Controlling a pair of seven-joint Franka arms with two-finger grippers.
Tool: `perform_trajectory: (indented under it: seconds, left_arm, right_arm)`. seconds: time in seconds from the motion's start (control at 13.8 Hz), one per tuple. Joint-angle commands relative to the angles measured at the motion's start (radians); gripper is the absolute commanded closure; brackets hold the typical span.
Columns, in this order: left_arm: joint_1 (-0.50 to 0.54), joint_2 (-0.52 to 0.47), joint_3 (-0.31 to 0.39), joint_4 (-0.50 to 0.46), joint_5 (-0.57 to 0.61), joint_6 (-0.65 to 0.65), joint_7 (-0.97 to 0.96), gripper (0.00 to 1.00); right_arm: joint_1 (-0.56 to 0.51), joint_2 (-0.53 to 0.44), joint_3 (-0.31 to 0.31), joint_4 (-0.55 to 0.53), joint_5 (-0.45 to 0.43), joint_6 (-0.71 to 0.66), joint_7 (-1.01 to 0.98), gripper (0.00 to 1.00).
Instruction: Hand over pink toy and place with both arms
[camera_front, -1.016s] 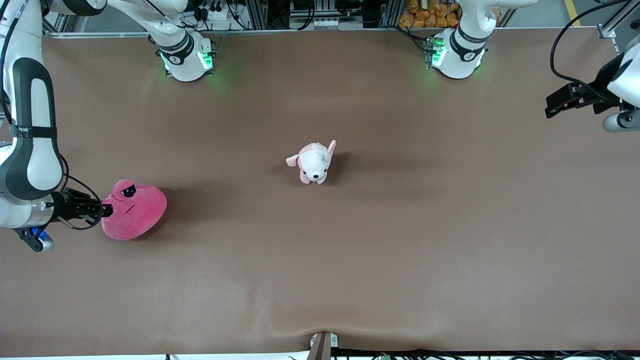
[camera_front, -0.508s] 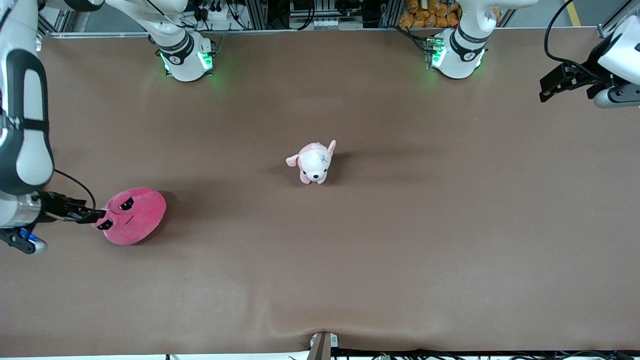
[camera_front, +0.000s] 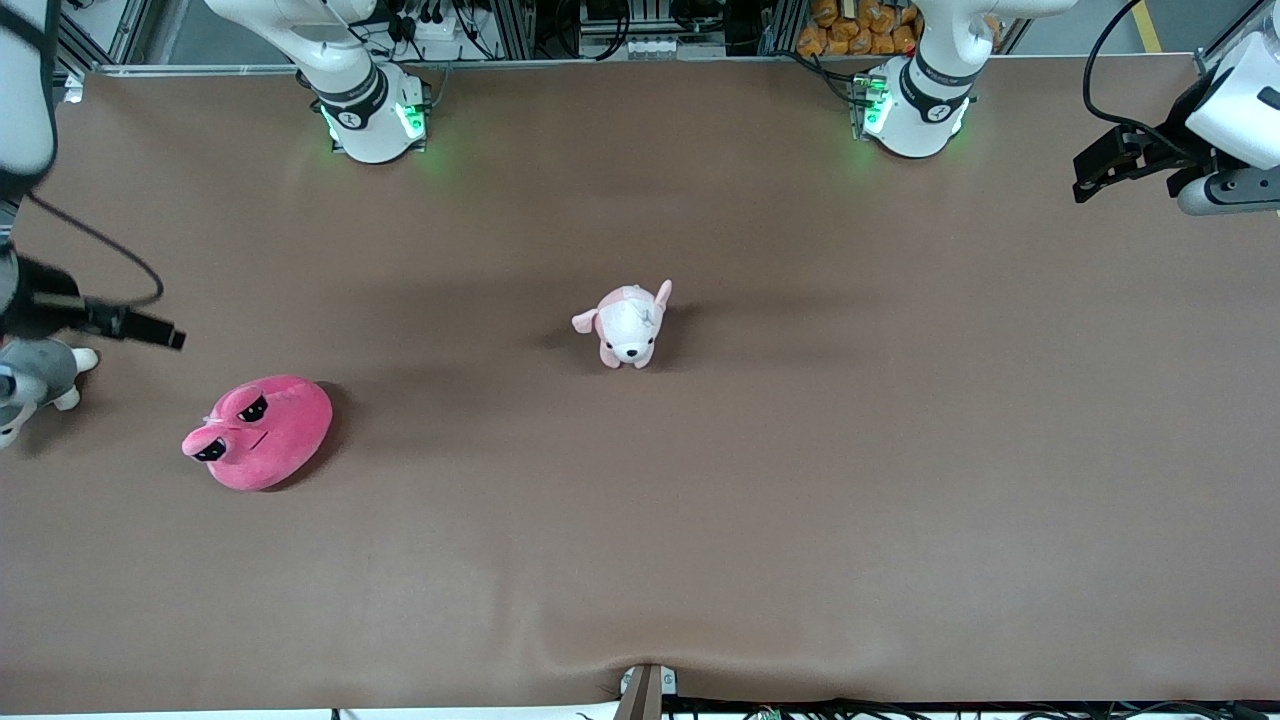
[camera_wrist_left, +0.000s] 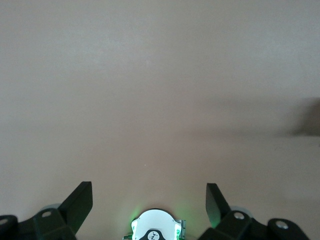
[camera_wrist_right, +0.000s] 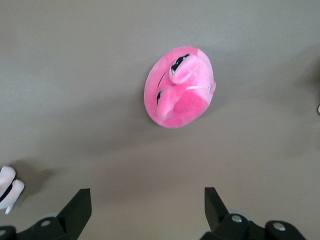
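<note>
- Hot-pink round plush toy (camera_front: 258, 432) lies free on my brown table (camera_front: 700, 520).
- Right claw (camera_wrist_right: 145, 200) is wide, empty, above it.
- Left claw (camera_wrist_left: 149, 199), wide, waits.
- I'd retreat straight upward.

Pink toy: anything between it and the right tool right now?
Nothing visible. The right tool hangs open over bare table toward the right arm's end, with the pink toy lying free on the table. The grey-and-white plush sits off at the table's edge, not between them.
</note>
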Motion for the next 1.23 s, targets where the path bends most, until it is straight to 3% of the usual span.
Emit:
perform_trajectory:
  seconds: [0.0, 0.44, 1.16]
  left_arm:
    - [-0.004, -0.018, 0.006, -0.017, -0.010, 0.006, 0.017, 0.00]
    - [0.004, -0.023, 0.011, -0.009, -0.010, 0.000, 0.023, 0.00]
    - [-0.008, 0.003, 0.003, 0.049, -0.029, 0.000, 0.037, 0.00]
  right_arm:
    - [0.012, -0.121, 0.003, -0.073, -0.019, -0.038, -0.021, 0.00]
    - [0.021, -0.229, 0.002, -0.094, -0.016, -0.101, -0.043, 0.00]
    - [0.017, -0.226, -0.002, -0.099, -0.017, -0.090, -0.046, 0.00]
